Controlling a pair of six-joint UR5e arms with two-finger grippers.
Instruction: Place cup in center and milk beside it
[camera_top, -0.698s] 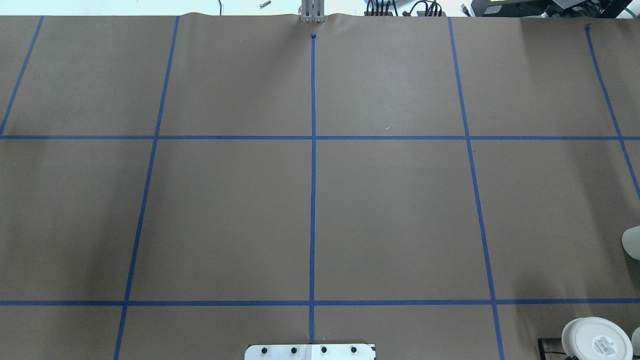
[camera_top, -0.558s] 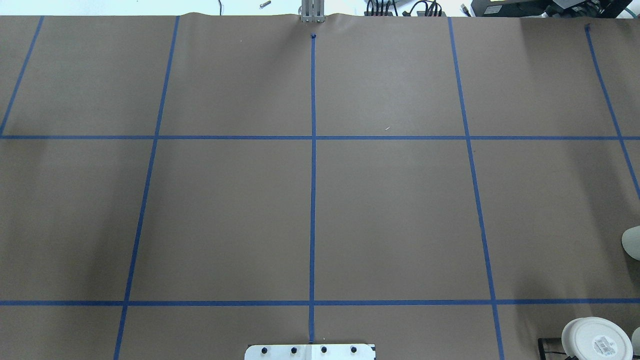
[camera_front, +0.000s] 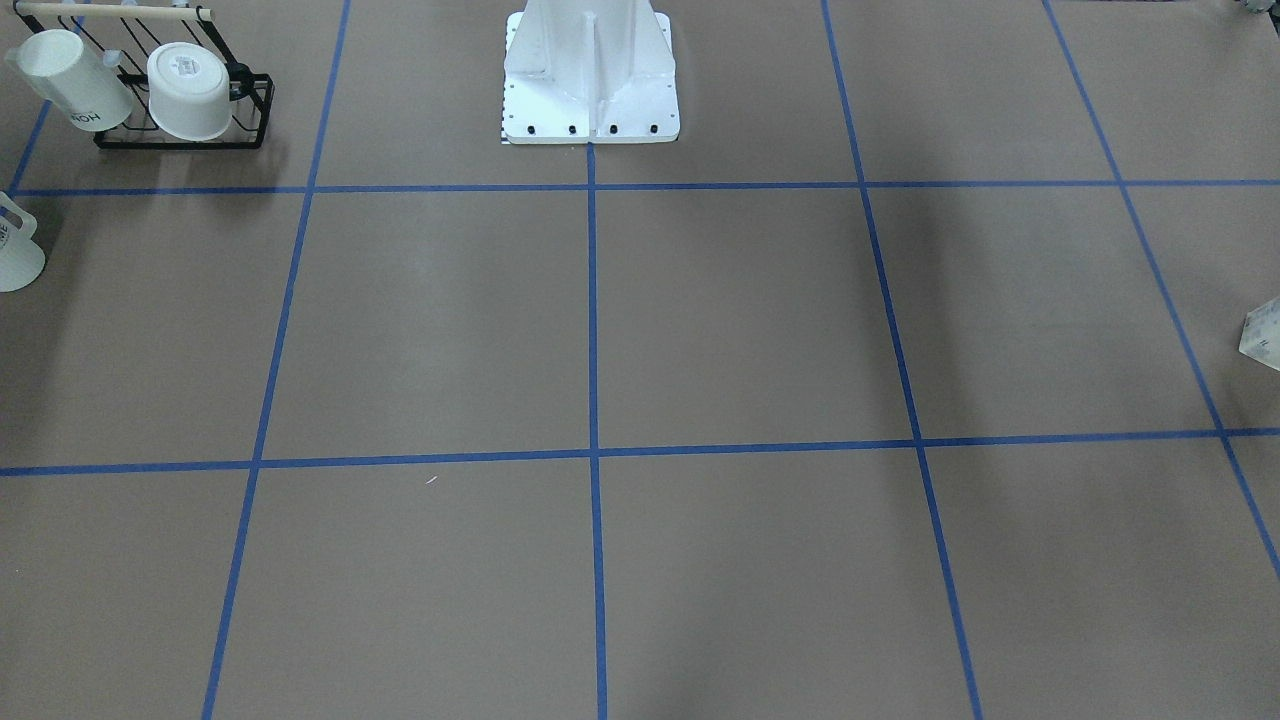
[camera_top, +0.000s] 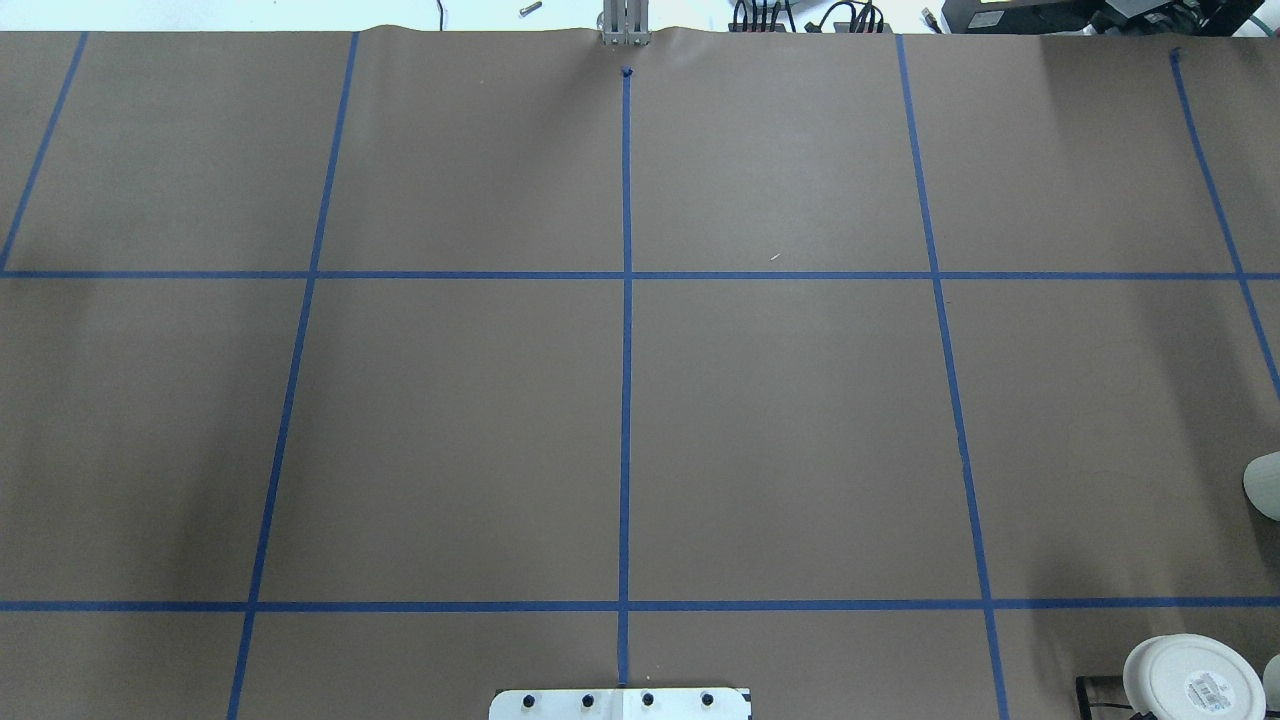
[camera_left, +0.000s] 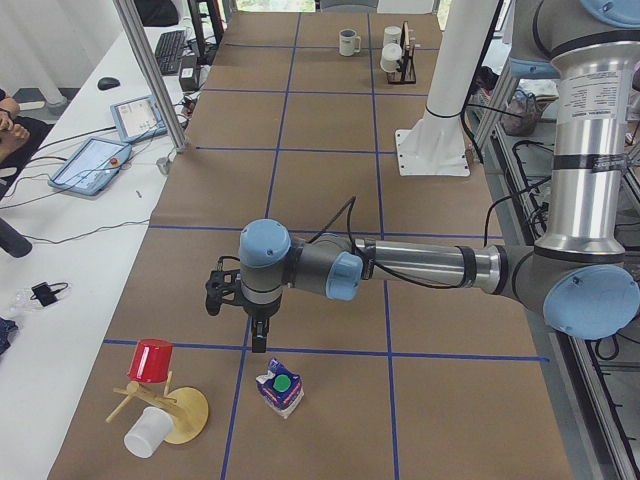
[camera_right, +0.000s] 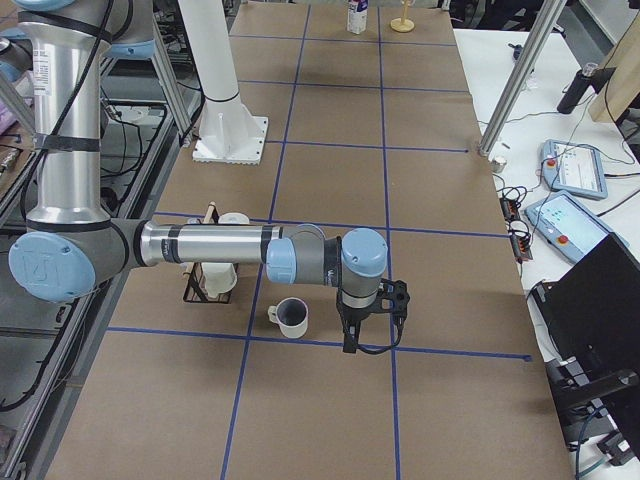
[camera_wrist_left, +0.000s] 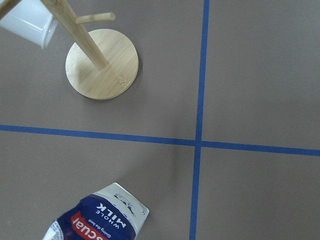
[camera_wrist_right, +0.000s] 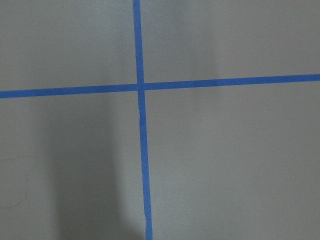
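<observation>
Exterior left: green-capped milk (camera_left: 279, 391), perhaps upright

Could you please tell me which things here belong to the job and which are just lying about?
For the job: the cup, the milk, the center.
Lying about: wire rack with two white mugs, wooden mug tree with a red cup and a white cup.

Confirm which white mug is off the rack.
The cup standing upright on the table beside the black rack; the other two mugs sit tilted in that rack.
</observation>
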